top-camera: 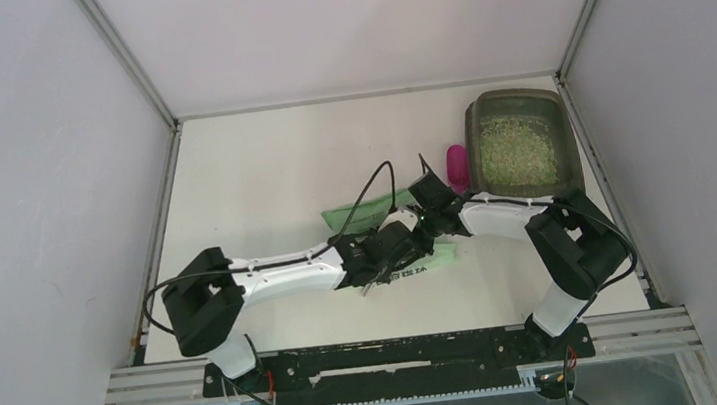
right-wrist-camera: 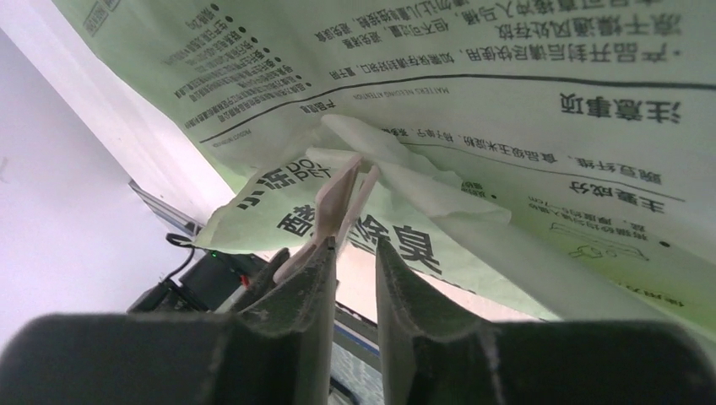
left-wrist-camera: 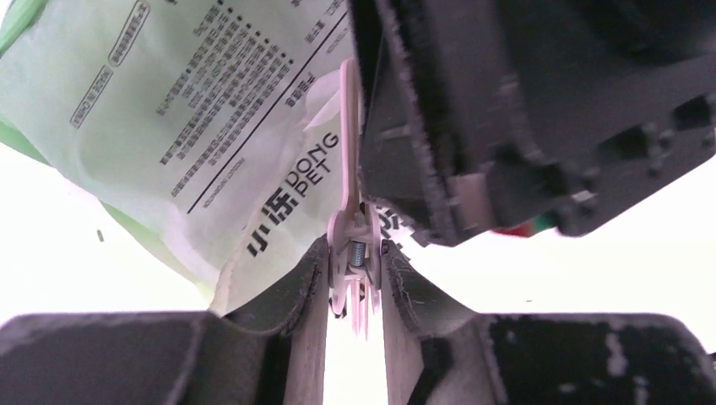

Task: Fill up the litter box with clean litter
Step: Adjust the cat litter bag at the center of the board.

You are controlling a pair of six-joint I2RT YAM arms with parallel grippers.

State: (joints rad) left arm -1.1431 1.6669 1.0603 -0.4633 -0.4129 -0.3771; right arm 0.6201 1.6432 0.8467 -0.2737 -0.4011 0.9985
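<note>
Litter box: dark grey plastic tray at the far right corner of the white counter.
Litter: pale green-beige grains lie inside the tray.
Scoop: magenta plastic scoop just left of the tray.
Bag: light green printed plastic bag mid counter.
Left jaws: clamped on a pale pink plastic clip on the bag.
Right jaws: a little apart, beside the clip.

Left arm, right arm angled inward — left fingers pinched, right fingers parted
</note>
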